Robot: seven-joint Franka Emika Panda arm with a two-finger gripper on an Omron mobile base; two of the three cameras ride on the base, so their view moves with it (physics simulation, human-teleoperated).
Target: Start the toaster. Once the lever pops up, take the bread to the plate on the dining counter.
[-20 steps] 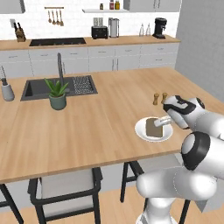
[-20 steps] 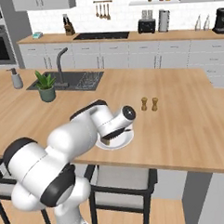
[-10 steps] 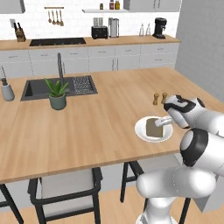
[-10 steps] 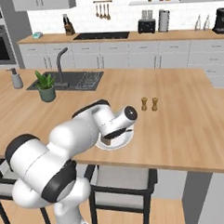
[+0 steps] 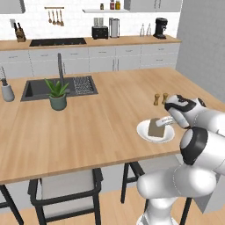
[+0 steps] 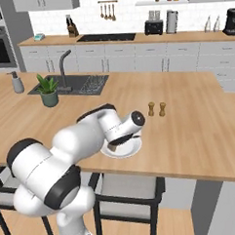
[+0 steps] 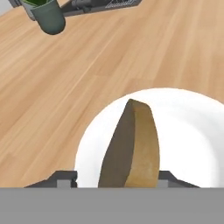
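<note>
Light wood was all around me in the left base view: the dining counter (image 5: pixel 96 127) spread wide, with the white plate (image 5: pixel 154 131) near its front edge. The bread (image 5: pixel 156 127) stood up on edge on the plate. My gripper (image 5: pixel 163 122) was right at the bread, too small there for me to tell how far apart its fingers were. Two little shakers (image 5: pixel 161 99) stood just behind the plate. A green plant in a pot (image 5: pixel 57 94) sat by the dark sink (image 5: pixel 59 87). Far back, the black toaster (image 5: pixel 100 32) sat on the other counter.

In the right base view, my arm covered most of the plate (image 6: pixel 125 150), and I could not see the bread well. The toaster (image 6: pixel 154 26) was far back again.

In the hand view, the bread (image 7: pixel 132 147) stood on the plate (image 7: pixel 188 127), between my two finger tips (image 7: pixel 65 177). They sat just off its sides, so I could not tell if they squeezed it.
</note>
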